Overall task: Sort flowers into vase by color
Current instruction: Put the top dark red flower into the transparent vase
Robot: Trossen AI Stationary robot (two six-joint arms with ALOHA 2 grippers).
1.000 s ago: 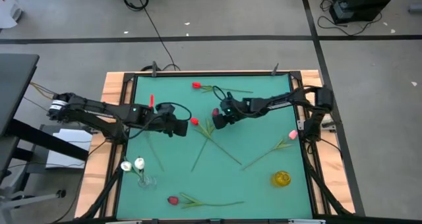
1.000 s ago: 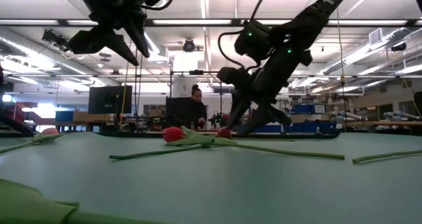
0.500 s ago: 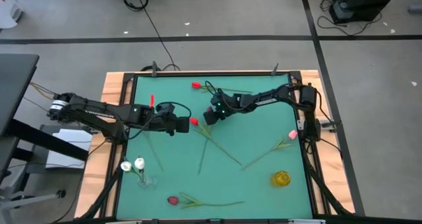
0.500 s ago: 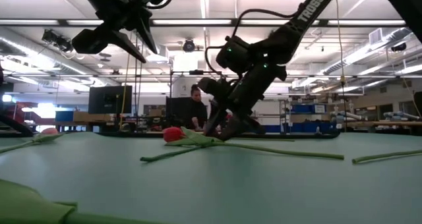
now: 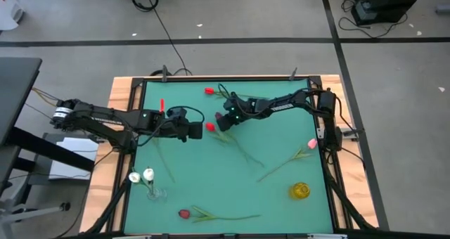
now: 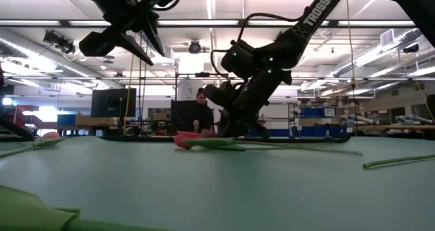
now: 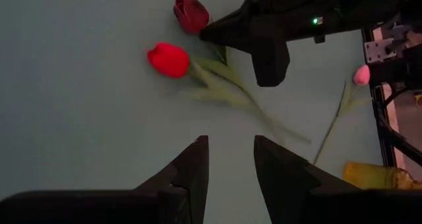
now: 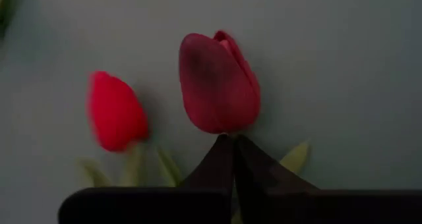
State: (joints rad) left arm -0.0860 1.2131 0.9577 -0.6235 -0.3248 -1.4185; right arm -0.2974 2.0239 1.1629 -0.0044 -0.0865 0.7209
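The right pincer (image 8: 231,159) is closing tight on the stem just beneath a dark maroon tulip (image 8: 217,85) near the upper middle of the green surface (image 5: 281,204), with a bright red tulip (image 8: 117,111) lying just beside it. The left pincer (image 7: 229,159) is hovering above the surface left of center, its fingers parted and gripping nothing. The risk from here looks like a tangle: the two stems are lying close and seem to cross, so a lift could drag the red flower along, or the thin stem could slip from the pinch. The right wrist view is showing the closed tips at the base of the maroon head, a detail lost from overhead. The high view is showing the clear vase (image 5: 152,191) holding white tulips (image 5: 142,176) at lower left, a yellow vase (image 5: 300,190) at lower right, a pink tulip (image 5: 311,145) at the right edge and other blooms scattered about.
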